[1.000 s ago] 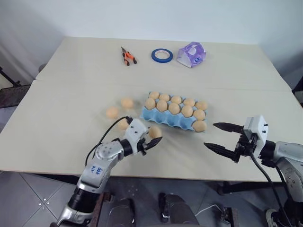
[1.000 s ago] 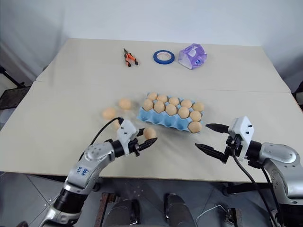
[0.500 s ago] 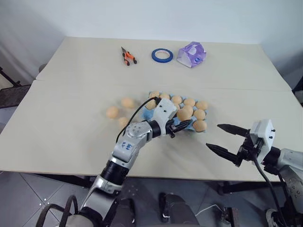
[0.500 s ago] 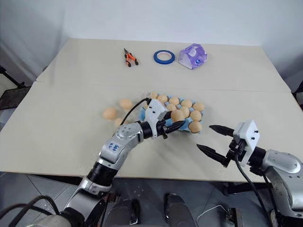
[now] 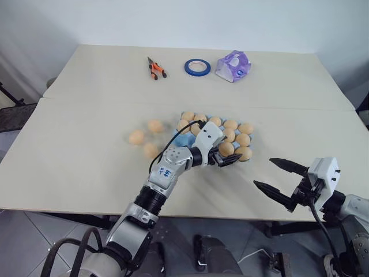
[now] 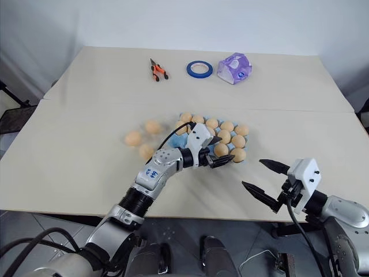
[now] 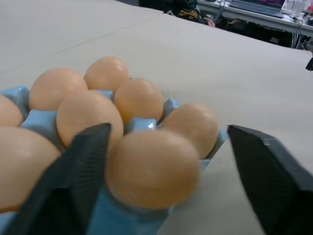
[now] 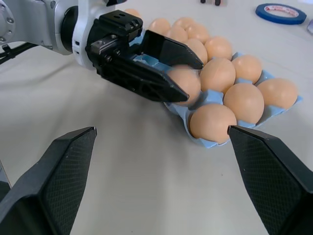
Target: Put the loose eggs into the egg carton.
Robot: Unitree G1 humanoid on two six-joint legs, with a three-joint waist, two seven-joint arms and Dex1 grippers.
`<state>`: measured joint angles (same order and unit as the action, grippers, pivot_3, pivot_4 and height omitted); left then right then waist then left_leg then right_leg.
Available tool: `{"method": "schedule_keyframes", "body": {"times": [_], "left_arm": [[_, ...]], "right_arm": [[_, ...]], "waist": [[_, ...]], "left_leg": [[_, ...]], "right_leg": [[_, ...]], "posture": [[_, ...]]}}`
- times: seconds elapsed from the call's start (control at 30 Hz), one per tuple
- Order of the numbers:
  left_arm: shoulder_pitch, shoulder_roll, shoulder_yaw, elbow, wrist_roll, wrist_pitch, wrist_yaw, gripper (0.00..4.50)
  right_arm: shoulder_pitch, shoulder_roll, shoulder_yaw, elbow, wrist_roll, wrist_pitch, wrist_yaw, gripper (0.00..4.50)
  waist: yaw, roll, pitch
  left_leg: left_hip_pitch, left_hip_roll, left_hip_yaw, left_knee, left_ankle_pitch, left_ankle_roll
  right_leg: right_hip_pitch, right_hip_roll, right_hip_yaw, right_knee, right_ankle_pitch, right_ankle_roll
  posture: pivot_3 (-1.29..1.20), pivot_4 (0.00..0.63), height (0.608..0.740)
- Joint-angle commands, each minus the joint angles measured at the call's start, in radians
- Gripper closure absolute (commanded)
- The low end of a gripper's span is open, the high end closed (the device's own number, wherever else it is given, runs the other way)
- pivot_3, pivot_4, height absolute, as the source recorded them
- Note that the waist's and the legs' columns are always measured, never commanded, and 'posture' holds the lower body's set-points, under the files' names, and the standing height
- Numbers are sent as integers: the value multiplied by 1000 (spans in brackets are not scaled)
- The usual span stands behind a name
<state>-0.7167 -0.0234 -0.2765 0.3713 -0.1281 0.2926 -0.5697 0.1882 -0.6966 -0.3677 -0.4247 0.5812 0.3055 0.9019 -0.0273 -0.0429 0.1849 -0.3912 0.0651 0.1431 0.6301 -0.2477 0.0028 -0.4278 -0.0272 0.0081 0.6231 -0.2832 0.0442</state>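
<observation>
Egg carton sits mid-desk, light moulded tray, probably flexes and slides if pushed, so leave it alone and lower eggs straight into cups. Left end effector is at its near row, fingers spread apart around an egg resting in a front cup; right end effector hangs empty, fingers apart, near the desk edge. Three loose eggs lie just left of the carton: smooth, round, fragile, likely to roll, best pinched gently across the middle.
</observation>
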Motion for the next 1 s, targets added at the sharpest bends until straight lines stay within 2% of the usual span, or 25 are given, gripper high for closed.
{"method": "schedule_keyframes", "body": {"times": [0.03, 0.17, 0.37, 0.5, 0.63, 0.73, 0.83, 0.87, 0.9, 1.0], "left_arm": [[-32, -16, 21, -13, -1, -11, 4, 53], [-17, 12, 33, -82, -1, -9, -5, 53], [156, 152, 63, -414, -100, 93, -111, 53], [301, 252, 174, -607, -208, 198, -117, 53], [449, 353, 319, -725, -305, 195, -151, 53], [555, 437, 393, -778, -363, 205, -198, 53], [688, 522, 524, -782, -376, 155, -224, 53], [714, 537, 555, -784, -385, 153, -221, 53], [740, 552, 586, -789, -399, 155, -225, 53], [843, 597, 665, -815, -442, 169, -265, 53]], "right_arm": [[3, 6, -41, -25, 25, -27, 2, 0], [-18, 10, -39, -9, 46, -45, 22, 0], [-43, 13, -29, 7, 101, -76, 93, 0], [-65, 5, -3, 25, 121, -82, 154, 0], [-110, 8, 30, 55, 127, -77, 185, 0], [-135, 5, 54, 81, 116, -71, 196, 0], [-178, -3, 73, 120, 108, -73, 214, 0], [-188, -5, 76, 130, 108, -76, 220, 0], [-199, -7, 79, 139, 107, -77, 225, 0], [-230, -16, 87, 170, 98, -75, 242, 0]], "waist": [[0, 0, 0], [-1, 0, 0], [-3, 1, 0], [-2, 1, 0], [-3, 2, 0], [-3, 2, 0], [-5, 2, 0], [-4, 2, 1], [-3, 2, 1], [-3, 2, 1]], "left_leg": [[0, 0, 0, 0, 0, 0], [0, 0, 0, 0, 0, 0], [1, 1, 0, -1, -1, -2], [2, 2, 0, -1, -1, -3], [2, 2, 0, 0, -1, -2], [3, 1, 1, 0, -1, -3], [3, 1, 1, 0, -3, -6], [3, 1, 1, 0, -3, -6], [3, 1, 1, 0, -3, -6], [3, 1, 1, 0, -3, -6]], "right_leg": [[0, 0, 0, 0, 0, 0], [0, 0, 0, 0, 0, 0], [0, 1, 0, 3, 0, 0], [0, 1, 0, 5, -1, -1], [0, -1, 0, 5, -1, -1], [1, -2, 0, 4, -1, -2], [1, -3, 0, 4, -2, -4], [1, -3, 1, 3, -4, -8], [1, -3, 0, 3, -11, -19], [1, -4, 0, 3, -11, -20]], "posture": [[0, 150, 740], [0, 150, 740], [0, 150, 740], [0, 150, 740], [0, 150, 740], [0, 150, 740], [0, 150, 740], [0, 150, 740], [0, 150, 740], [0, 150, 740]]}}
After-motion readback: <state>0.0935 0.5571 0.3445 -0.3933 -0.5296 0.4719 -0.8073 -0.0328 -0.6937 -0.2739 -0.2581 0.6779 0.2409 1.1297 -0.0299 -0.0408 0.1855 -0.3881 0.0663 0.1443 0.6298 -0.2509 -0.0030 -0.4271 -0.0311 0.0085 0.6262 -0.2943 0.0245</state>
